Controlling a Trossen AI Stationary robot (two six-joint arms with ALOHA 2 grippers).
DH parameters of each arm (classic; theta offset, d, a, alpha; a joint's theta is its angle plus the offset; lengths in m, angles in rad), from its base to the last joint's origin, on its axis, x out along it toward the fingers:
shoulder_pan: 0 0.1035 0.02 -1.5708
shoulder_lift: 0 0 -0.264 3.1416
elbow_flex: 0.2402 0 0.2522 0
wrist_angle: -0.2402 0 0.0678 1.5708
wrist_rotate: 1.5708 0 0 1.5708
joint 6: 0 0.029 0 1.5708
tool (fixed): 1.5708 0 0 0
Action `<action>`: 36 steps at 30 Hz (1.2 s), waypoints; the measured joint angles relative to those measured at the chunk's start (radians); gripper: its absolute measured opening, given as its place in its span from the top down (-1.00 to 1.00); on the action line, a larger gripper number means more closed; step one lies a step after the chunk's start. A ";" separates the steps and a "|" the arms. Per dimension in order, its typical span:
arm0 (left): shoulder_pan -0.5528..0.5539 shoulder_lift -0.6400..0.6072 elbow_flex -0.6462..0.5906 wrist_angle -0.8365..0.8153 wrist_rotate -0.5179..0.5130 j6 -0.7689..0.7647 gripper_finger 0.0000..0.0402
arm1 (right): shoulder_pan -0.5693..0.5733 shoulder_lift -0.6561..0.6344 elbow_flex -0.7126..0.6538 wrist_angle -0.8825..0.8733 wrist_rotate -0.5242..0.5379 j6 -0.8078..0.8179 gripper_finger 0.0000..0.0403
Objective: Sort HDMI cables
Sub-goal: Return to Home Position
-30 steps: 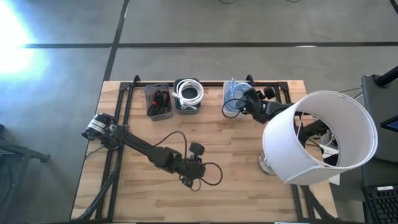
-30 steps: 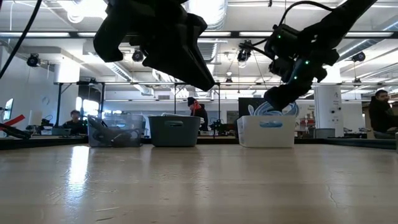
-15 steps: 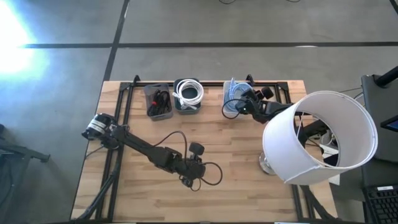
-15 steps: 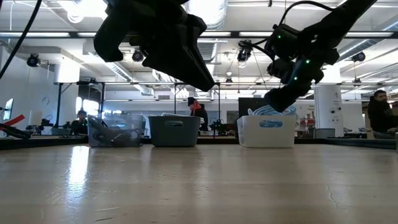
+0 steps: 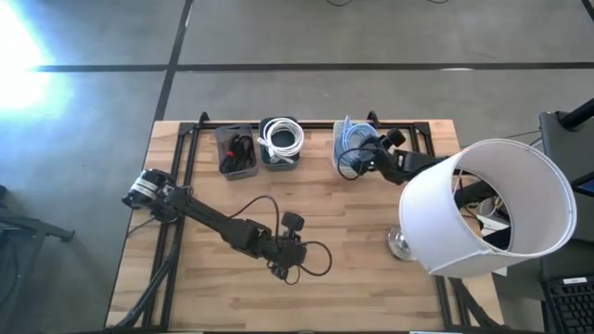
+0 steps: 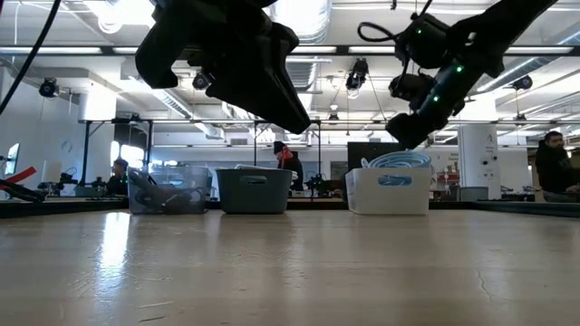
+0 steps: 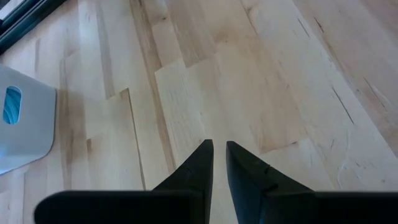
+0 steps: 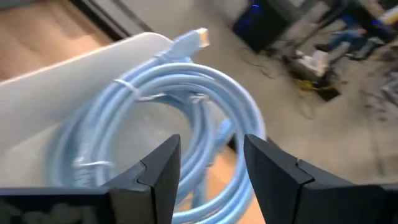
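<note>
Light blue HDMI cables [image 8: 186,106] lie coiled in a white bin [image 5: 345,148] at the table's far edge; their top loop shows over the rim [image 6: 396,160]. White cables [image 5: 282,139] fill a dark grey bin, and black cables [image 5: 238,148] sit in a clear bin. My right gripper [image 8: 211,155] hovers open just above the blue coil [image 5: 357,154], touching nothing. My left gripper [image 7: 219,152] is shut and hangs over bare wood near the middle of the table [image 5: 283,264].
The three bins stand in a row along the far edge [image 6: 254,190]. A large white cylinder [image 5: 487,209] at the table's right side hides part of my right arm. Bare wood [image 5: 353,232] stretches between the bins and the near edge. People sit in the room beyond.
My right gripper has opened over the white bin and drifted slightly sideways. The blue coil has stayed in the bin. The white cylinder has shifted a little to the right.
</note>
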 joint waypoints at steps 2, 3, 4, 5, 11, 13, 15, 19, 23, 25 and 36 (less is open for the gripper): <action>0.000 0.000 0.000 0.000 0.000 -0.004 0.76 | 0.001 -0.021 -0.010 -0.001 -0.032 -0.003 0.15; 0.000 0.000 0.000 0.000 0.000 -0.006 0.76 | 0.001 -0.031 -0.015 -0.003 -0.034 -0.004 0.15; 0.000 0.000 0.000 0.000 0.000 -0.010 0.76 | 0.000 -0.039 -0.020 -0.001 -0.034 -0.008 0.16; 0.000 0.000 0.000 0.000 0.000 -0.013 0.76 | 0.000 -0.050 -0.027 -0.001 -0.035 -0.015 0.16; 0.000 0.000 0.000 -0.009 0.000 -0.030 0.76 | 0.000 -0.133 -0.069 -0.001 -0.126 -0.045 0.16; 0.000 0.000 0.000 -0.008 0.000 -0.031 0.76 | 0.000 -0.171 -0.088 0.000 -0.180 -0.073 0.16; 0.000 0.000 0.000 -0.008 0.000 -0.031 0.76 | 0.000 -0.211 -0.114 0.000 -0.195 -0.077 0.16; -0.002 -0.008 0.000 -0.009 0.000 -0.037 0.76 | 0.000 -0.306 -0.185 -0.001 -0.200 -0.074 0.16; -0.002 -0.050 0.000 -0.009 0.000 -0.040 0.76 | 0.000 -0.412 -0.263 0.012 -0.349 -0.063 0.16; -0.002 -0.083 0.000 -0.009 -0.009 -0.040 0.76 | 0.000 -0.465 -0.308 0.038 -0.439 -0.047 0.16; -0.006 -0.416 -0.232 0.124 -0.101 -0.107 0.76 | 0.000 -0.770 -0.548 0.309 -0.587 -0.009 0.16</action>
